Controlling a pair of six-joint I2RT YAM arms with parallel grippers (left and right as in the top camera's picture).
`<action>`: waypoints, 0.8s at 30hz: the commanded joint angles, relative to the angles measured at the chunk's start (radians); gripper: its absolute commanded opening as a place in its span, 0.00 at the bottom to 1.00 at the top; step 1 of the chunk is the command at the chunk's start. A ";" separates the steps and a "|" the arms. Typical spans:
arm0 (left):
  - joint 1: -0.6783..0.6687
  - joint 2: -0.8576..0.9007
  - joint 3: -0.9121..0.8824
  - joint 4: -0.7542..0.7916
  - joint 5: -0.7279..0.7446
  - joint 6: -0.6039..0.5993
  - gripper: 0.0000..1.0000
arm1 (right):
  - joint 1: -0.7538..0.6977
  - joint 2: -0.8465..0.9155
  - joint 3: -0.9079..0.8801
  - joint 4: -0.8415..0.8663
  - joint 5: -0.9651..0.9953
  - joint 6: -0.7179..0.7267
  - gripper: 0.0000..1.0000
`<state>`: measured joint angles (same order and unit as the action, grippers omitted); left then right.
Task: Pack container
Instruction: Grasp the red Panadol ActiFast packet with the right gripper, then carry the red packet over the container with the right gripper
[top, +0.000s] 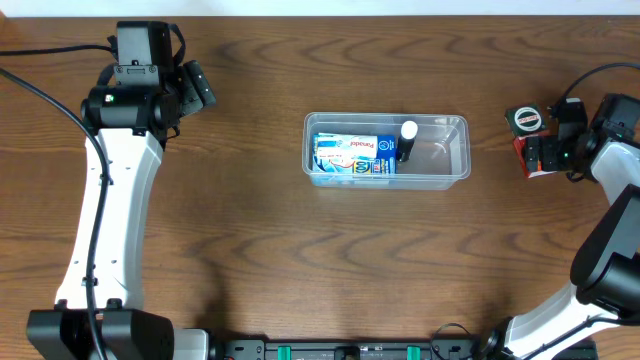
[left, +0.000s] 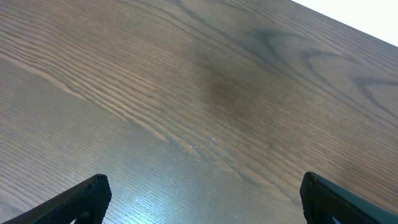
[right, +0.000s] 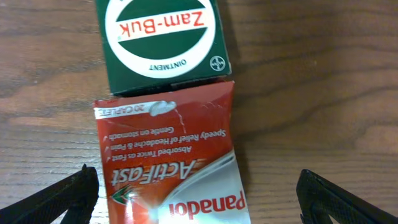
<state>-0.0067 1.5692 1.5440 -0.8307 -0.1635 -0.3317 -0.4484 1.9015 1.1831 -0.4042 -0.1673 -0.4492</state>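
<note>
Wood table (top: 250, 240), container (top: 446, 152) at centre: blue-white box (top: 350, 155) fills its left half, white-capped black tube (top: 407, 140) beside it, right end bare. Left gripper (left: 205, 198) jaws wide over bare wood, far left. Right gripper (right: 199, 198) wide, empty, over red Panadol packet (right: 168, 149), which touches green Zam-Buk box (right: 161, 37).

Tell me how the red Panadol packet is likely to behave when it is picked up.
The red Panadol packet looks creased, so it is probably thin and may buckle under a squeeze. It lies flat, so it should not roll. One edge meets the green Zam-Buk box, so a push could shift that.
</note>
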 joint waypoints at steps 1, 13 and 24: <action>0.002 0.003 -0.010 -0.003 -0.001 0.013 0.98 | 0.006 0.031 0.000 -0.004 -0.032 0.027 0.99; 0.002 0.003 -0.010 -0.003 -0.001 0.013 0.98 | 0.019 0.048 0.000 -0.015 -0.054 0.027 0.99; 0.002 0.003 -0.010 -0.003 -0.001 0.013 0.98 | 0.018 0.073 0.000 -0.035 -0.053 0.090 0.99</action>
<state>-0.0067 1.5692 1.5440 -0.8307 -0.1635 -0.3317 -0.4389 1.9430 1.1831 -0.4328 -0.2092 -0.3962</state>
